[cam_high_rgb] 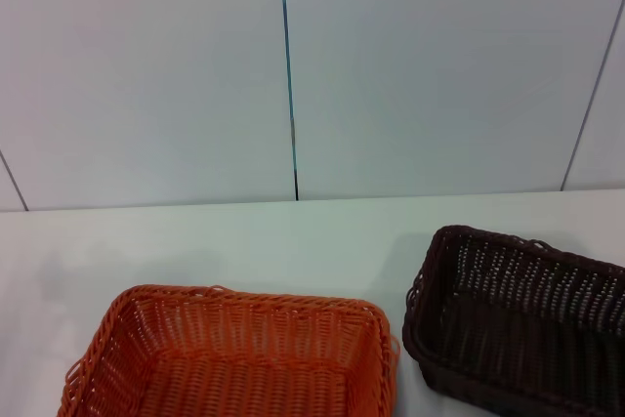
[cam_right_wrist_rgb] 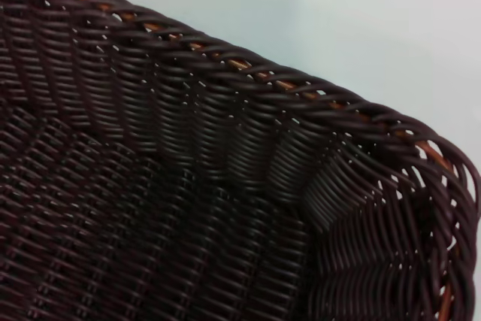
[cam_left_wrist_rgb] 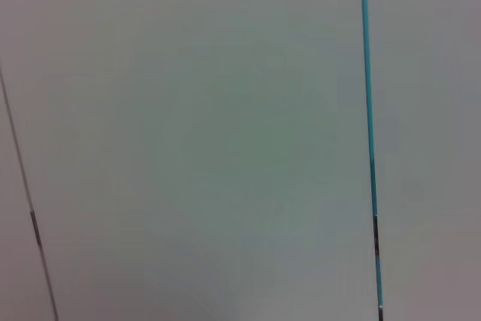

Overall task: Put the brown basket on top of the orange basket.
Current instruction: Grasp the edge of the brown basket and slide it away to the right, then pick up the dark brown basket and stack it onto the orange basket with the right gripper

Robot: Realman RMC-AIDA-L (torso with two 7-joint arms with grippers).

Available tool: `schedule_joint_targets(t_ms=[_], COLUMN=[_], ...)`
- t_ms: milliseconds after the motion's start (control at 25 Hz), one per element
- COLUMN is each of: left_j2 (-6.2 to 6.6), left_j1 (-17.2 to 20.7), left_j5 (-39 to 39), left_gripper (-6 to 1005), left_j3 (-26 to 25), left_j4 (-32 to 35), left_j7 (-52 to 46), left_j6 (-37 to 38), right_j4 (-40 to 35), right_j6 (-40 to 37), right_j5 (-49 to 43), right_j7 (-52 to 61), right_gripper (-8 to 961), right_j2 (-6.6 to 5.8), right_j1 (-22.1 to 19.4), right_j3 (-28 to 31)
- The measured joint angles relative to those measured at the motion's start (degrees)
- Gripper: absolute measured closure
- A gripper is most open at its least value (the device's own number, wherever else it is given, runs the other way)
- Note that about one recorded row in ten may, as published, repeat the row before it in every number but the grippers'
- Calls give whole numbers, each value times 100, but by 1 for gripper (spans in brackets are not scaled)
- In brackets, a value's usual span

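From the head camera I see the orange basket (cam_high_rgb: 234,354) sitting on the white table (cam_high_rgb: 244,241), its open mouth facing up and its near side cut off by the frame edge. The brown basket (cam_high_rgb: 518,329) stands on the same table to the robot's right of the orange basket, near it but apart, a strip of bare tabletop between them; it too is cut off at the frame edge. Behind the orange basket rises a pale panelled wall (cam_high_rgb: 146,75) with a thin dark seam (cam_high_rgb: 289,75) running straight up. Neither gripper appears here.

My left wrist camera shows only that wall (cam_left_wrist_rgb: 188,133) and a blue-tinted seam (cam_left_wrist_rgb: 368,110); the left gripper is out of sight, so I cannot tell how its fingers stand.

My right wrist camera looks closely into the brown basket (cam_right_wrist_rgb: 150,186), at its braided rim, one rounded corner and woven floor, with table (cam_right_wrist_rgb: 338,20) beyond the rim. The right gripper's fingers do not show, so I cannot tell their state.
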Motion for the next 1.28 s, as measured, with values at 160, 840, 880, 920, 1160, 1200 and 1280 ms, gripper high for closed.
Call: schedule_joint_targets(t_ms=[160, 840, 880, 920, 1160, 1200, 1280], left_j2=[-9, -14, -15, -15, -20, -26, -30], left_j1=[-7, -77, -73, -71, -71, -70, -71], left_j5=[-3, 29, 29, 30, 33, 33, 33], left_gripper=[316, 317, 317, 317, 318, 318, 318], left_j3=[-50, -60, -60, -59, -28, -8, 7], left_j4=[50, 341, 351, 367, 483, 531, 583], left_j7=[-15, 10, 27, 60, 244, 245, 245], left_j6=[25, 38, 38, 38, 46, 89, 143], right_j4=[-110, 530, 614, 682, 1012, 1055, 1157], right_j6=[100, 1300, 1420, 1545, 2274, 2416, 2672], right_j5=[-5, -4, -6, -3, -9, -6, -8], right_j7=[-2, -94, -96, -98, -108, -109, -106], right_gripper=[730, 736, 739, 742, 802, 805, 811], right_j2=[-51, -283, -331, -371, -727, -770, -852], right_j1=[70, 135, 165, 189, 403, 456, 561], right_j3=[11, 690, 791, 855, 1222, 1268, 1313])
